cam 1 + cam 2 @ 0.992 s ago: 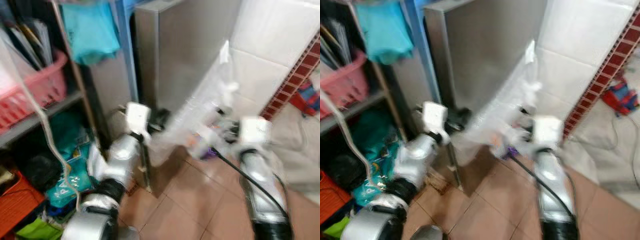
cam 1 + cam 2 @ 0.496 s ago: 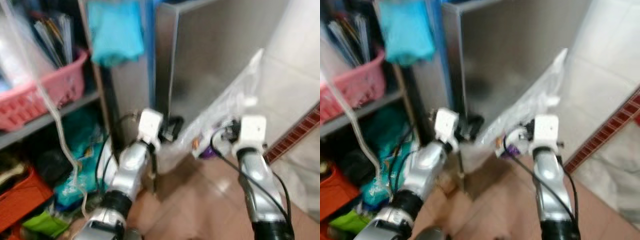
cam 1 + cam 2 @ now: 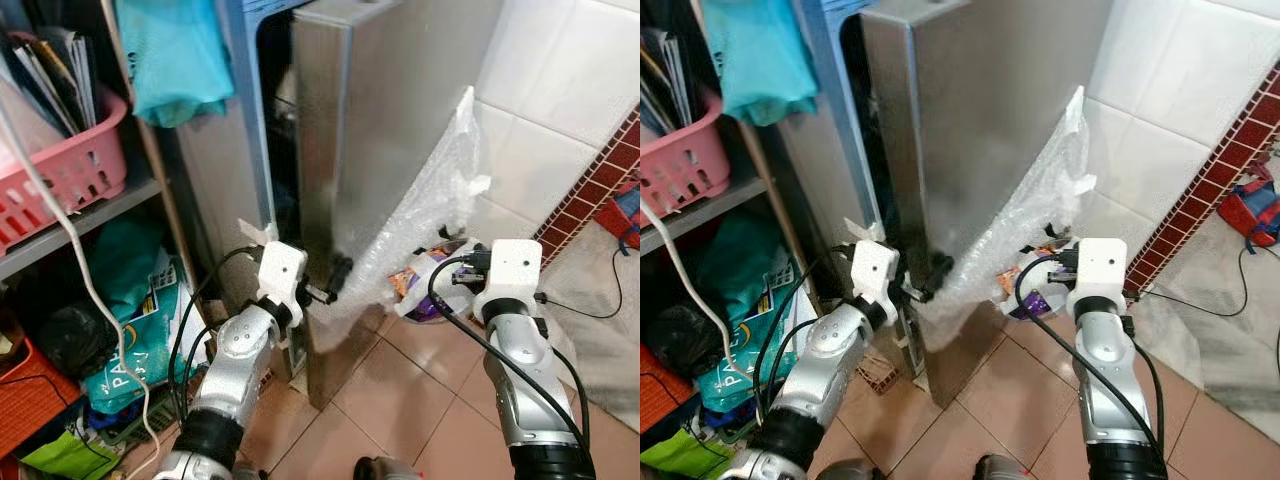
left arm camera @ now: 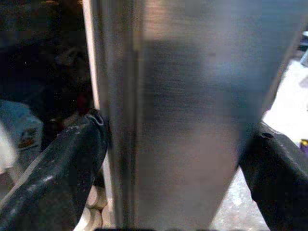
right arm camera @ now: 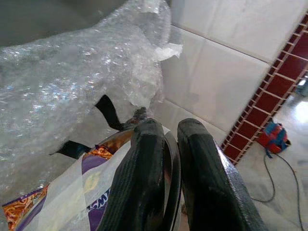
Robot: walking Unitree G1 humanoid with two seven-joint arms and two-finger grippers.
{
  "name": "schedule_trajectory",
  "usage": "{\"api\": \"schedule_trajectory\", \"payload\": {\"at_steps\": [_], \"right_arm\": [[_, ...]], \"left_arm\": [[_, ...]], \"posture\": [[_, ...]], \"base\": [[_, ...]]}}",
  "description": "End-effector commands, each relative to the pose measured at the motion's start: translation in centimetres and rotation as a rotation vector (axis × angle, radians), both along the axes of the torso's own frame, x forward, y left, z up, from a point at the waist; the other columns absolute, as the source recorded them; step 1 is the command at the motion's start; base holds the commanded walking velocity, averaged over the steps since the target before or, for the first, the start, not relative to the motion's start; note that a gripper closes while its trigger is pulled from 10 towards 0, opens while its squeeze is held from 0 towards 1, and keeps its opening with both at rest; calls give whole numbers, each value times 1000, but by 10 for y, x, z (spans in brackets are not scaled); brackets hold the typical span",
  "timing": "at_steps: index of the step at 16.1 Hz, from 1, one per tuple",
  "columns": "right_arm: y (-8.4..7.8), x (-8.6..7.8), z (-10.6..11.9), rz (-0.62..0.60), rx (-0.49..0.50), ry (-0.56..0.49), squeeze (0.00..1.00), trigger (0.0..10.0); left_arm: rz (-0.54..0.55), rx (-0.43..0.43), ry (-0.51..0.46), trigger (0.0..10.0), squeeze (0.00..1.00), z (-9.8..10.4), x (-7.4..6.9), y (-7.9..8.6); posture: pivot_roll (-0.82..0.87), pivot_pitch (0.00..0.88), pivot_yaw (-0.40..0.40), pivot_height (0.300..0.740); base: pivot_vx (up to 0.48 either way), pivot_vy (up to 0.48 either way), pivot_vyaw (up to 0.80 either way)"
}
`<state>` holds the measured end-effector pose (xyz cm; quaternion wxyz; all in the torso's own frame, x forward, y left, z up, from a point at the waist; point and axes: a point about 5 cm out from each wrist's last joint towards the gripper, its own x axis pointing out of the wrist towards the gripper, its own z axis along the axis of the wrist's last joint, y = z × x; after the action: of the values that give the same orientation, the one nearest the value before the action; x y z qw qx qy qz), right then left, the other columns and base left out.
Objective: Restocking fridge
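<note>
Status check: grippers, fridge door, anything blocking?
Left gripper open, straddling fridge door edge. Right gripper shut on food bag. Bubble wrap draped against door.

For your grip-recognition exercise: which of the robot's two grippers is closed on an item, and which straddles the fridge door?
The right gripper pinches the purple packet bag; the left gripper straddles the steel fridge door edge.

The fridge door (image 3: 385, 150) runs off the top edge, and bubble wrap (image 3: 425, 225) covers its lower right corner. The fridge's inside (image 4: 53, 72) is too dark to read. The snack bag (image 5: 72, 192) is half hidden behind the right tool's (image 5: 175, 159) fingers (image 5: 144, 178).
</note>
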<state>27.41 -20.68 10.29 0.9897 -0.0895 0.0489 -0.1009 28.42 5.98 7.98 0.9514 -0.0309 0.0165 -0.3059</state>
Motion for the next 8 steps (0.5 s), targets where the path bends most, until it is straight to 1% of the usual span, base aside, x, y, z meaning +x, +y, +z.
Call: {"api": "schedule_trajectory", "payload": {"at_steps": [1, 2, 3, 4, 5, 6, 7, 8], "right_arm": [[-5, 1, 4, -17, -4, -16, 0, 10000], [-6, 1, 4, -28, -13, -16, 0, 10000], [-6, 1, 4, -29, -15, -15, 0, 10000], [-13, -2, 4, -72, -61, -9, 0, 10000], [-16, -4, 4, -93, -79, -8, 0, 10000], [-25, -9, 4, -138, -113, 4, 0, 10000], [-28, -12, 4, -155, -122, 10, 0, 10000], [-34, -21, -2, -177, -137, 45, 0, 10000]], "left_arm": [[-42, -1, 26, 10000, 0, -2, -5, -7], [-77, -2, 40, 10000, 0, -4, -10, -9], [-80, 0, 42, 10000, 0, -4, -11, -9], [-98, 15, 38, 10000, 0, -3, -9, -12], [-106, 21, 35, 10000, 0, -3, -9, -14], [-121, 23, 22, 10000, 0, 1, -6, -19], [-128, 22, 17, 10000, 0, 2, -5, -21], [-173, 12, 4, 10000, 0, 8, -3, -29]], "posture": [[24, 4, -13, 740], [27, 4, -15, 740], [27, 4, -15, 740], [29, 3, -20, 740], [30, 2, -21, 740], [29, 2, -23, 740], [29, 2, -23, 740], [15, 2, -20, 740]], "base": [[0, 0, 0], [0, 0, 0], [0, 0, 0], [0, 0, 0], [0, 0, 0], [0, 0, 0], [0, 0, 0], [0, 0, 0]]}}
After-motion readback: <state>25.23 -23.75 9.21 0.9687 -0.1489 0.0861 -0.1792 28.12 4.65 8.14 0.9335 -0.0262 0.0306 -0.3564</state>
